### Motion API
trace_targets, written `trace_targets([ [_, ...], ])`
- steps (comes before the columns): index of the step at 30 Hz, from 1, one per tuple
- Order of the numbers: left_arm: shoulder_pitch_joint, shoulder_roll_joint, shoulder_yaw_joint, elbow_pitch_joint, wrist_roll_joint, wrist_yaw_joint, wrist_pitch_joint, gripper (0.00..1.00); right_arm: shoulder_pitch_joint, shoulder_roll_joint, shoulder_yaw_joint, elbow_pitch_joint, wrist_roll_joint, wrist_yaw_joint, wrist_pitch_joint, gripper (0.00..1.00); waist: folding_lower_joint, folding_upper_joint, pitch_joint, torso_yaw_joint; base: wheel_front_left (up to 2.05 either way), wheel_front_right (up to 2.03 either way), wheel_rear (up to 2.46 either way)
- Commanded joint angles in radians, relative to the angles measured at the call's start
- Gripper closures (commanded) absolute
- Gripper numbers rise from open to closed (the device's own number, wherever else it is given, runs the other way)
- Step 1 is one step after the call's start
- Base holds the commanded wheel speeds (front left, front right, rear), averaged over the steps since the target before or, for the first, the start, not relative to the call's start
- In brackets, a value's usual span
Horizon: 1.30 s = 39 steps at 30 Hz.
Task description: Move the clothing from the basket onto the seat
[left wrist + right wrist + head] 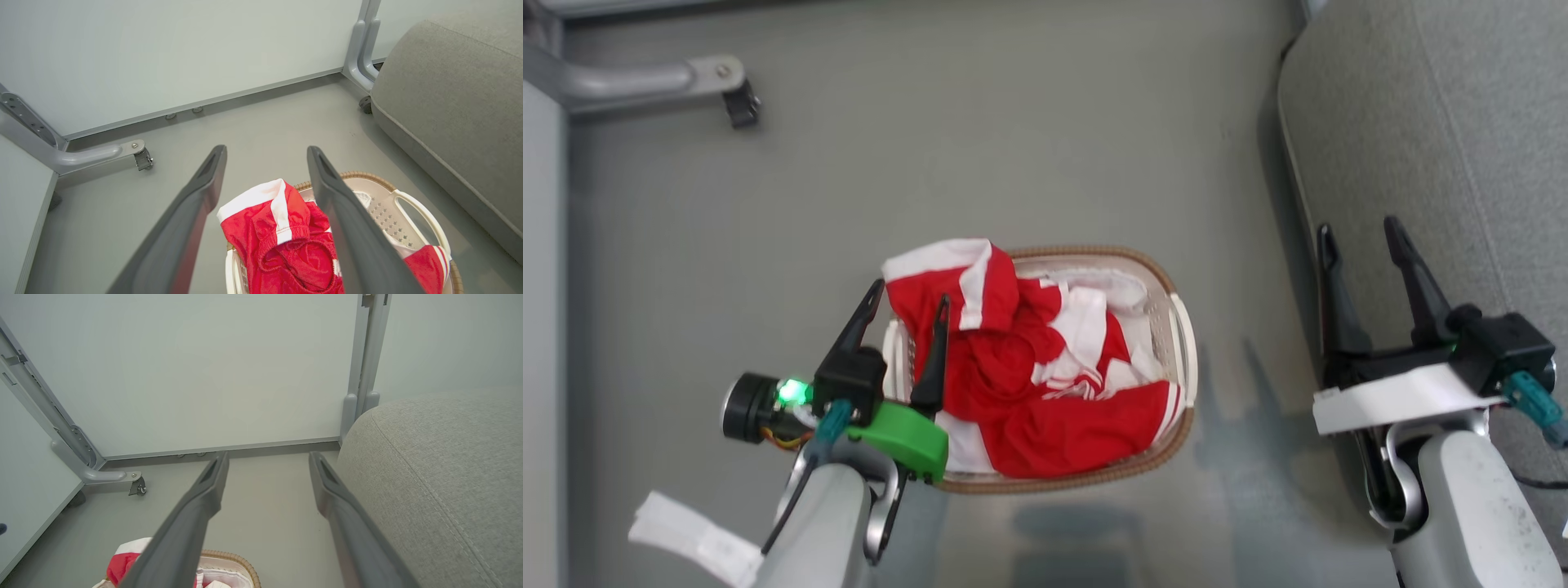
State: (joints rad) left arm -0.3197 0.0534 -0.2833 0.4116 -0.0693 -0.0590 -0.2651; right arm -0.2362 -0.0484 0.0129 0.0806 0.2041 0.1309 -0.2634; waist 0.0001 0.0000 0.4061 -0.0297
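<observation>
Red clothing point(1029, 367) with white stripes and panels is heaped in the oval white basket point(1183, 343) with a brown woven rim, standing on the floor. One garment drapes over the basket's far left rim point(269, 220). My left gripper point(908, 292) hovers open at the basket's left end, one finger outside the rim, the other over the red fabric, nothing held. My right gripper point(1360, 233) is open and empty over the edge of the grey seat point(1445, 139), right of the basket. The seat point(441, 477) rises at the right of both wrist views.
A grey partition leg with a caster point(737, 102) juts out at the far left on the floor. White wall panels point(184, 53) and a grey post point(363, 375) close off the far side. Bare floor point(1013, 147) lies beyond the basket.
</observation>
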Motion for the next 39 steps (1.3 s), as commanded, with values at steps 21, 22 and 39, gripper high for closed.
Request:
trace_targets([
  [21, -0.538, 0.09, -0.046, 0.635, 0.077, 0.013, 0.049, 0.0, -0.146, -0.003, 0.1, -0.046, 0.106, 0.0, -0.002, 0.0, -0.0001, 0.0, 0.427, -0.238, 0.0, 0.0, 0.0],
  [22, -0.549, 0.095, -0.046, 0.648, 0.077, 0.019, 0.049, 0.0, -0.147, -0.003, 0.103, -0.047, 0.108, 0.0, -0.002, 0.0, -0.0001, 0.0, 0.43, -0.241, 0.0, 0.0, 0.0],
  [39, -0.552, 0.066, -0.071, 0.753, 0.045, 0.009, 0.009, 1.0, -0.125, -0.003, 0.11, -0.019, 0.109, 0.0, -0.002, 0.0, -0.0001, 0.0, 0.38, -0.225, 0.0, 0.0, 0.0],
])
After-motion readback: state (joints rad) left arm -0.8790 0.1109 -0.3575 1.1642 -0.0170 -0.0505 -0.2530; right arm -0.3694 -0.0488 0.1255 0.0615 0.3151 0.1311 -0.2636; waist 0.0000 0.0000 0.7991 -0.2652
